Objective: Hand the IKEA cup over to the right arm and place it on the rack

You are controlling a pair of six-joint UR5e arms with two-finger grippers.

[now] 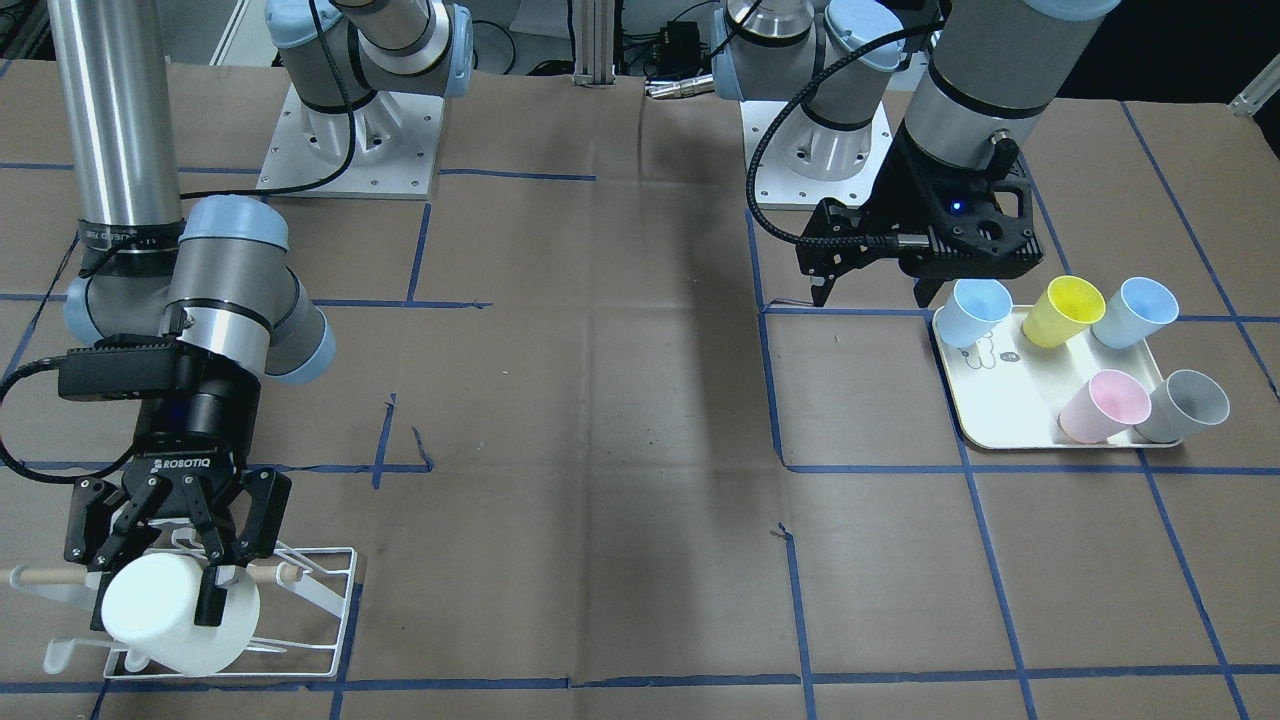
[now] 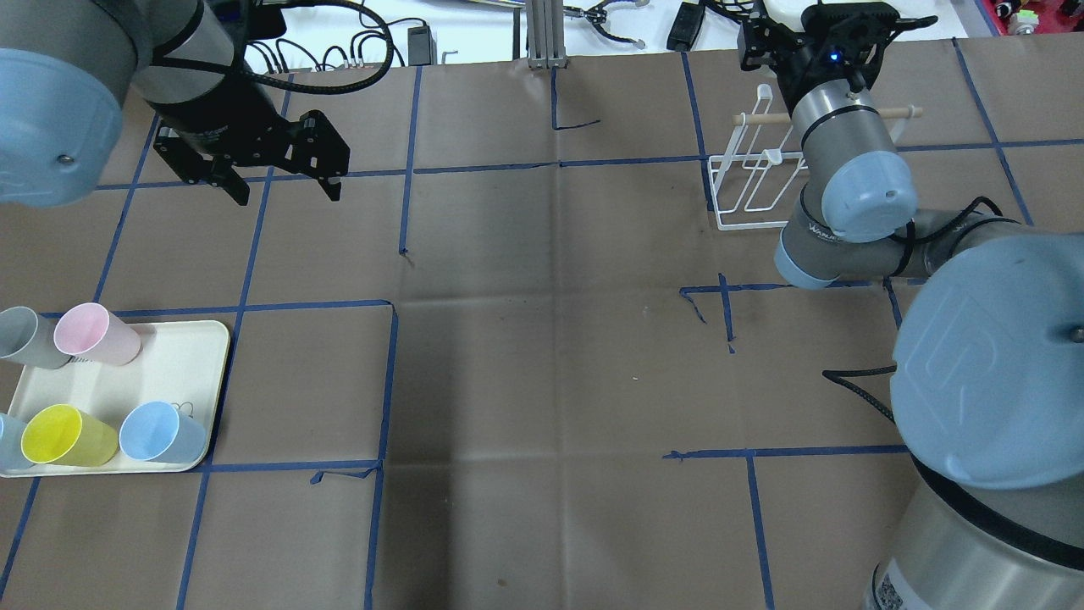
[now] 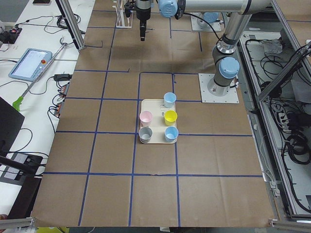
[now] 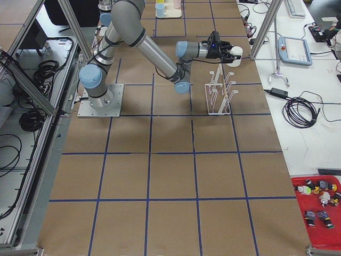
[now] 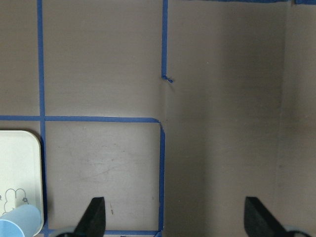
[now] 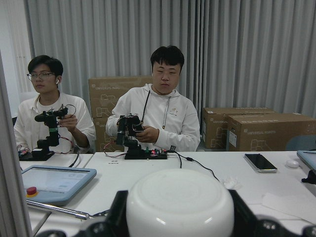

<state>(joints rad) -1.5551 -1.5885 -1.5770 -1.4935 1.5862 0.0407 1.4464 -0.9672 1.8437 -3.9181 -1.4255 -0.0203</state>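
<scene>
A white cup (image 1: 165, 615) is held upside down in my right gripper (image 1: 155, 608), which is shut on it just over the white wire rack (image 1: 325, 600) with its wooden dowel (image 1: 268, 574). The right wrist view shows the cup's base (image 6: 180, 202) between the fingers. The exterior right view shows the cup (image 4: 237, 53) above the rack's (image 4: 218, 96) far end. The overhead view shows the rack (image 2: 754, 191) partly hidden by my right arm. My left gripper (image 1: 872, 296) is open and empty, hovering beside the tray; it also shows overhead (image 2: 286, 193) and in the left wrist view (image 5: 175, 219).
A cream tray (image 1: 1010, 410) with a bear drawing holds several cups: light blue (image 1: 975, 312), yellow (image 1: 1065, 310), blue (image 1: 1135, 312), pink (image 1: 1105, 405) and grey (image 1: 1185, 405). Brown paper with blue tape lines covers the table. Two operators sit beyond the rack's side of the table.
</scene>
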